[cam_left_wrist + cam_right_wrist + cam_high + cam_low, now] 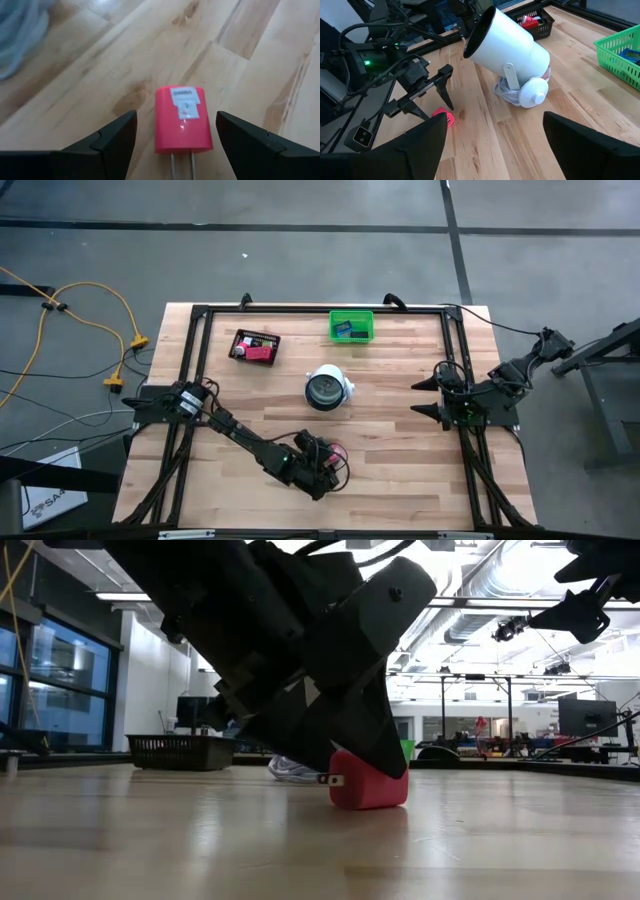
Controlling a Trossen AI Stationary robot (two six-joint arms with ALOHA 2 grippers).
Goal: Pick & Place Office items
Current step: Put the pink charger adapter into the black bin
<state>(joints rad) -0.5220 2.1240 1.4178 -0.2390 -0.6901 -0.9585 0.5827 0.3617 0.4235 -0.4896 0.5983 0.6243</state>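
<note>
Because the left gripper (175, 137) straddles the pink plastic plug adapter (182, 120) with fingers (107, 137) released, off-centre closing could skid it along the wooden bench (75, 75).

Pale wooden plank table (390, 410) is carrying a black mesh tray (254, 346), a green plastic basket (351, 326), a white round lamp-like object (327, 388), and a pink plug block (182, 119).

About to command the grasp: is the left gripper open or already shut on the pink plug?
Open. The left gripper has a finger on each side of the pink plug, with clear gaps; the plug lies flat on the table.
</note>
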